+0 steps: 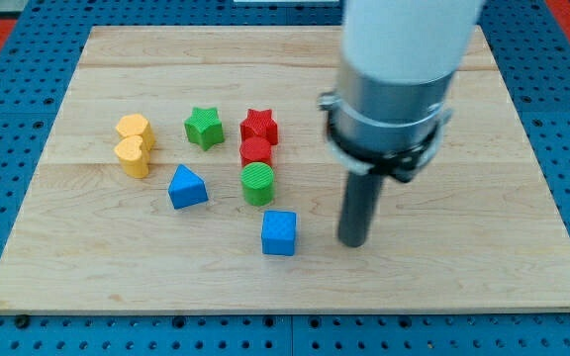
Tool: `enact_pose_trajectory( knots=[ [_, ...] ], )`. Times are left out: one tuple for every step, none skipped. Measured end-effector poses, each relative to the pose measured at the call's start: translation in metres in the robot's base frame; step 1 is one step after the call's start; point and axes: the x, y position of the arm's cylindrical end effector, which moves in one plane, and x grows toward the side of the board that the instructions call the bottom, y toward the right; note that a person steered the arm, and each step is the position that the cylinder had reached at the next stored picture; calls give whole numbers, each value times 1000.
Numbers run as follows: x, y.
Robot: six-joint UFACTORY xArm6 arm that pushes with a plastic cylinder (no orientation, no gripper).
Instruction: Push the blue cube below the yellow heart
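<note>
Blue cube (pixel 279 233) sits square and upright, my tip (pixel 352 242) apart at its right

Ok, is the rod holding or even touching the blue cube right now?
Nothing is held. My tip stands clear of the blue cube, off to the view's right with bare board between them.
</note>
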Motion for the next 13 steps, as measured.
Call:
enact_pose_trajectory(
  knots=[
    [-6,-44],
    [-23,-64],
    [-23,-82],
    [-8,-107],
    [-3,-154],
    [8,-178],
    [46,-194],
    [35,-231],
    [24,-216],
    [22,-188],
    [6,-179],
    [4,-185],
    [4,-202]
  ],
)
